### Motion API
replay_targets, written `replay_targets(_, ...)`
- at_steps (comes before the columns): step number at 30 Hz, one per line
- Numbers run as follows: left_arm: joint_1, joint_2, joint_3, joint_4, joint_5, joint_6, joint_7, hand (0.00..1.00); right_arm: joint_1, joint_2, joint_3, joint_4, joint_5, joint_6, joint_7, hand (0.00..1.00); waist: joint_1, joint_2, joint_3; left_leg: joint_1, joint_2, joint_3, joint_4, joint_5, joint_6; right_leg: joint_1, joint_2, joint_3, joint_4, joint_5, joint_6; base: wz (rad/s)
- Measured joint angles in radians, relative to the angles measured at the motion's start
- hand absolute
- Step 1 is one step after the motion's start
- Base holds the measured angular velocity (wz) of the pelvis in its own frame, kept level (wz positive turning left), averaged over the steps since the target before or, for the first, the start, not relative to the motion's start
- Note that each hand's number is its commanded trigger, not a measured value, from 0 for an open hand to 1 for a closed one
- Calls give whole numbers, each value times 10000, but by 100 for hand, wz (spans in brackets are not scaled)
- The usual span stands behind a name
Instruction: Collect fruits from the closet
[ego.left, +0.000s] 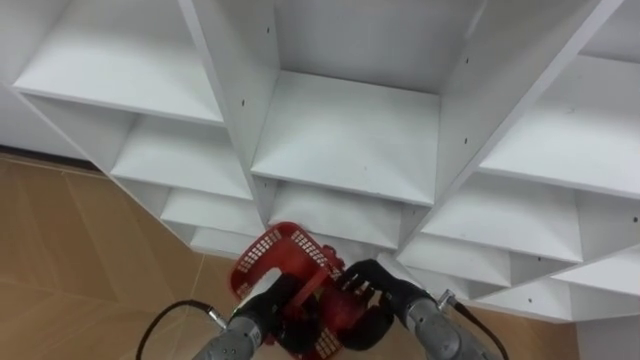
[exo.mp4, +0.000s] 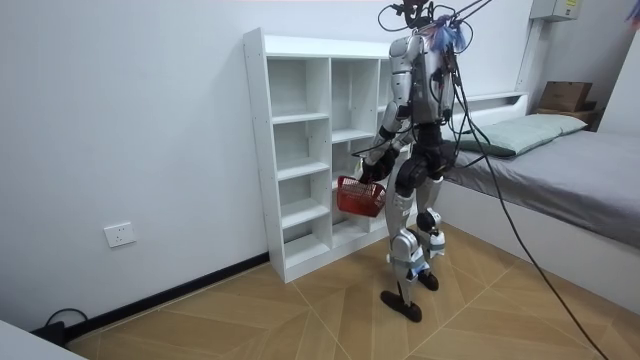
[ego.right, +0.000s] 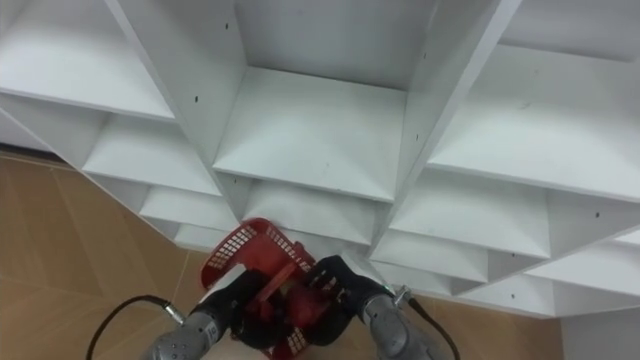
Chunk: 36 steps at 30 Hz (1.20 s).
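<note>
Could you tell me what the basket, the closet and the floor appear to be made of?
Basket: red plastic, judging by its moulded mesh walls. Closet: probably white laminated board, with smooth matt faces and small peg holes. Floor: wood or wood-look laminate, with brown grained planks laid at angles.

You're in a home bedroom: grey bed (exo.mp4: 570, 175) with a pillow (exo.mp4: 522, 130) on the room view's right. White open-shelf closet (exo.mp4: 300, 168) stands near it, wood parquet floor (exo.mp4: 250, 320) underfoot, wall socket (exo.mp4: 119, 235) low on the room view's left.
</note>
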Motion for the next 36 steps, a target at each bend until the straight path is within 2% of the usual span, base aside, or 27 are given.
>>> replay_targets(5,0,15,-119,0,-3,1,1,100,-1,0,2,15,-1,0,-1,100,4,51,45,-15,-6,-3,-14,-1,-2,-1,-2,-9,-1,-36,3,0)
replay_targets(6,0,20,-133,0,-4,1,1,100,-2,0,2,15,-1,1,-2,87,4,51,45,-15,-6,-3,-14,-1,-2,-1,-2,-9,-1,-42,5,0)
replay_targets(7,0,20,-157,-1,-5,1,2,100,-2,0,14,13,-3,1,-1,33,9,50,45,-15,-7,-2,-14,-1,-2,-2,-2,-3,0,-53,8,0)
replay_targets(8,0,22,-184,-1,-8,1,2,100,-7,3,45,2,4,3,2,0,11,44,44,-12,-11,0,-10,-1,-2,-2,-8,-3,2,-63,15,0)
replay_targets(23,-7,32,-289,45,-8,4,22,100,-119,12,104,97,4,2,-114,0,-20,-49,53,154,-14,28,-19,0,1,156,-19,-26,-7,-70,26,0)
replay_targets(36,-10,-10,-300,117,-14,10,0,100,-142,17,96,176,2,2,-110,0,-13,-11,28,147,-13,66,10,0,0,155,-19,-17,-6,-75,26,0)
